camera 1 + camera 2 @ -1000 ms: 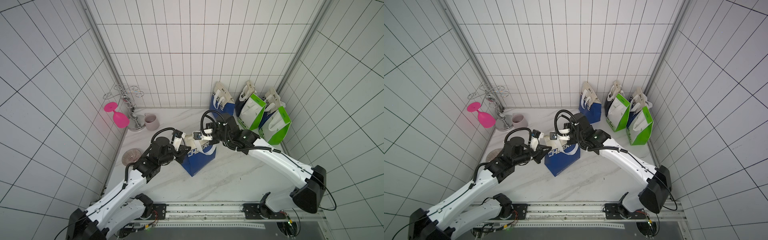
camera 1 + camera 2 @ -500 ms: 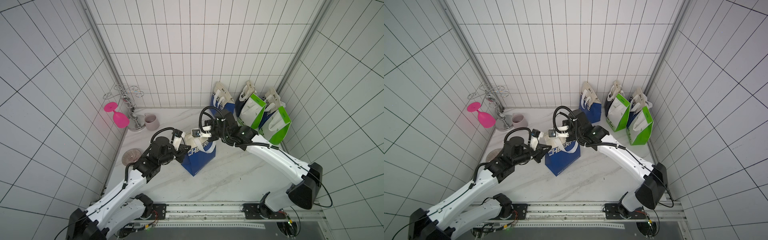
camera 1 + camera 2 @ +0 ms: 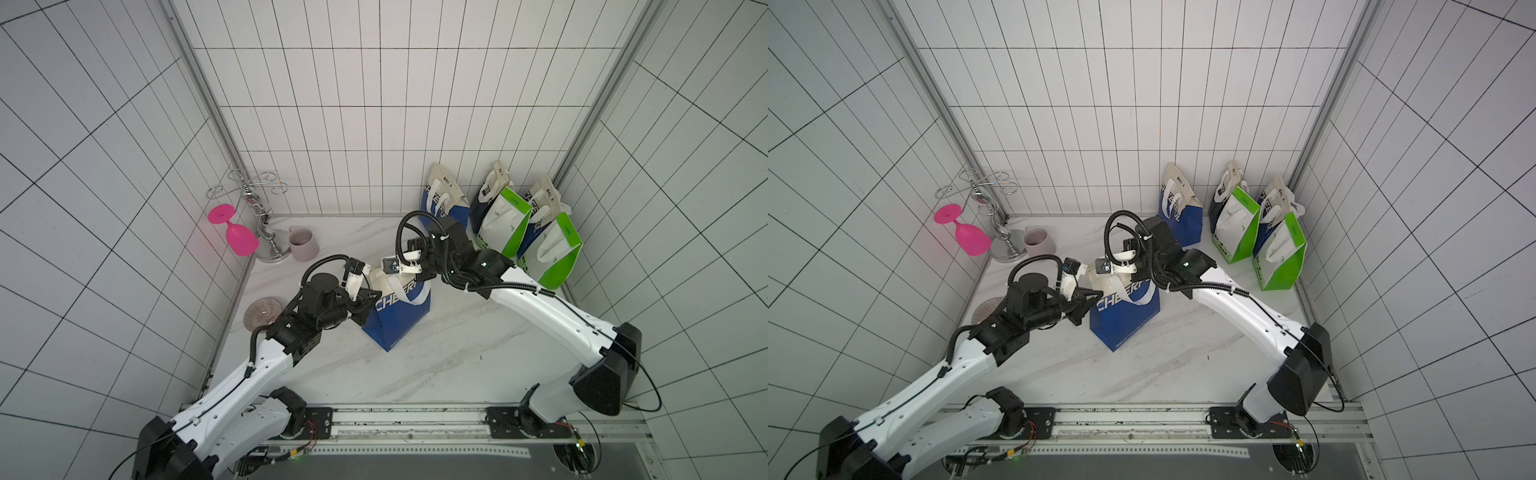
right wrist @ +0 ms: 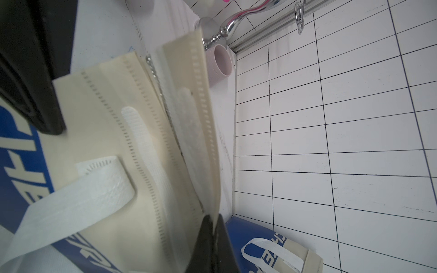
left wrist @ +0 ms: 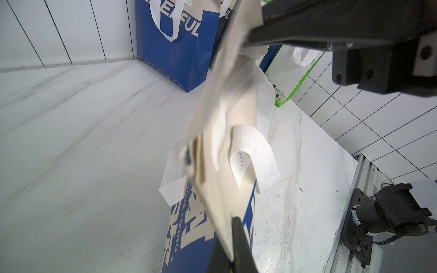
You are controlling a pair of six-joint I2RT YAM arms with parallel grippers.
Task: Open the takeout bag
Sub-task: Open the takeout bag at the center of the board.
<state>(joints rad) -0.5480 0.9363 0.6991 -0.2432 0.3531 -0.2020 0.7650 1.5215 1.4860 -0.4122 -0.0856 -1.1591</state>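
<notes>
Pinching the takeout bag at mid-table, my left gripper and right gripper were clamped tight on its cream top; spare bags crowded far right, a mug far left.

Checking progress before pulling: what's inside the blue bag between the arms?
Only a thin silvery strip shows between the blue bag's nearly closed cream flaps. Any contents are covered.
</notes>
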